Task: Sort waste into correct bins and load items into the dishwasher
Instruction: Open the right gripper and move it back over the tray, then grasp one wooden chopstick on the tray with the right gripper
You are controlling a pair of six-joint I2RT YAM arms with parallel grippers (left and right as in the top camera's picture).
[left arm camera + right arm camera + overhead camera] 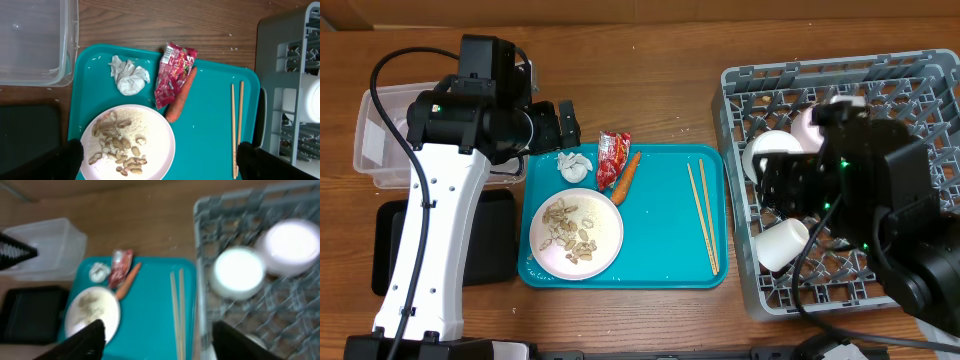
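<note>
sorting step, i judge: my left gripper hangs over the teal tray, fingers apart; right gripper also apart. next i should pinch the chopsticks.

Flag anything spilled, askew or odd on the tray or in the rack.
A few white crumbs are spilled on the tray. The red wrapper overlaps the carrot, whose tip appears to touch the plate rim. In the rack, a white cup seems to lie on its side.
</note>
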